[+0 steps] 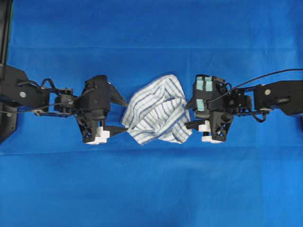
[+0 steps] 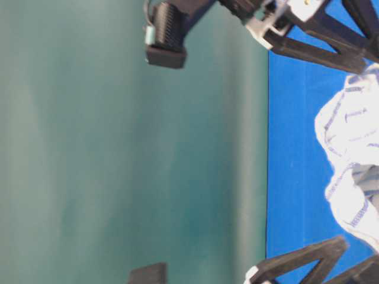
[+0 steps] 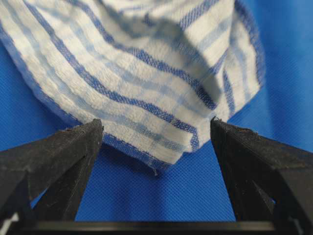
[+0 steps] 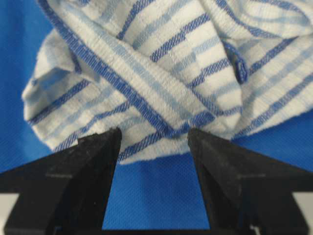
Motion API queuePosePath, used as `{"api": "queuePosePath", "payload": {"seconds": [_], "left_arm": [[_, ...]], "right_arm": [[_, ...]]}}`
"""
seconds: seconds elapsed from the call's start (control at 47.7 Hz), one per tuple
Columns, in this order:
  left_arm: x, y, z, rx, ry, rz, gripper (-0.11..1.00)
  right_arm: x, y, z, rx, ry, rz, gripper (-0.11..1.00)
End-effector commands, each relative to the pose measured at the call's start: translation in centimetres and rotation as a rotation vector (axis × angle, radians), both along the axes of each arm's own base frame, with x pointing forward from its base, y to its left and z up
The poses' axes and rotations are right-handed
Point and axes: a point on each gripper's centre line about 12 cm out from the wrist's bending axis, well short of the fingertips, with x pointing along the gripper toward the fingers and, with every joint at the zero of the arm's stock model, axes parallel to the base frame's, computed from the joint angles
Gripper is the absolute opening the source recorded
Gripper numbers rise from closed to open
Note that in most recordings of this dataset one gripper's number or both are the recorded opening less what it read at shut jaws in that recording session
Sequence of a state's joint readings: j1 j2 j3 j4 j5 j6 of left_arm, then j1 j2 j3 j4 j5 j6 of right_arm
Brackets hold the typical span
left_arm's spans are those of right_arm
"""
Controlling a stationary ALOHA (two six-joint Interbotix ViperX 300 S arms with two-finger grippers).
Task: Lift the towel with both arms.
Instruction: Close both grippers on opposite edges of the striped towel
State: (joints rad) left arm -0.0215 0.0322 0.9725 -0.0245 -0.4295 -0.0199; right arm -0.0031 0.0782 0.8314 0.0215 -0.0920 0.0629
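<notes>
I see the towel (image 1: 158, 115) lying crumpled in the middle of the blue tablecloth (image 1: 151, 189) that covers the surface, between my two arms. My left claw (image 1: 124, 115) stands wide open just at the towel's left edge, and in its wrist view the fingertips (image 3: 90, 129) frame the hem with blue cloth showing between them. My right claw (image 1: 189, 115) is likewise spread open at the towel's right edge, gripping nothing.

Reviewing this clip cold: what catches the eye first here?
A crumpled white cloth with blue stripes lies mid-table on the plain blue tablecloth. Two black wedge-fingered grippers flank it, left and right, both open, tips at its edges without pinching.
</notes>
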Motion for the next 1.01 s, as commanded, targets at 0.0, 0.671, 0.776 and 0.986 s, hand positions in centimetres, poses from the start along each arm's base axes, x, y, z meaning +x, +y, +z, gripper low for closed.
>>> {"api": "queuePosePath", "payload": {"seconds": [0.0,0.671,0.776,0.986], "left_arm": [[1.1,-0.1,0.0,0.000,-0.015,-0.002,0.90],[1.7,-0.1,-1.2,0.007,0.078,-0.007,0.07],[1.8,0.0,-0.3,0.001,0.054,0.000,0.07],[1.8,0.5,4.0,-0.009,-0.018,0.020,0.07]], "right_arm": [[0.9,0.0,0.7,0.003,-0.028,-0.004,0.62],[1.2,-0.6,0.7,0.002,-0.031,-0.019,0.02],[1.4,-0.7,1.9,0.001,-0.066,-0.021,0.02],[1.6,-1.4,6.8,-0.003,-0.173,-0.039,0.02]]}}
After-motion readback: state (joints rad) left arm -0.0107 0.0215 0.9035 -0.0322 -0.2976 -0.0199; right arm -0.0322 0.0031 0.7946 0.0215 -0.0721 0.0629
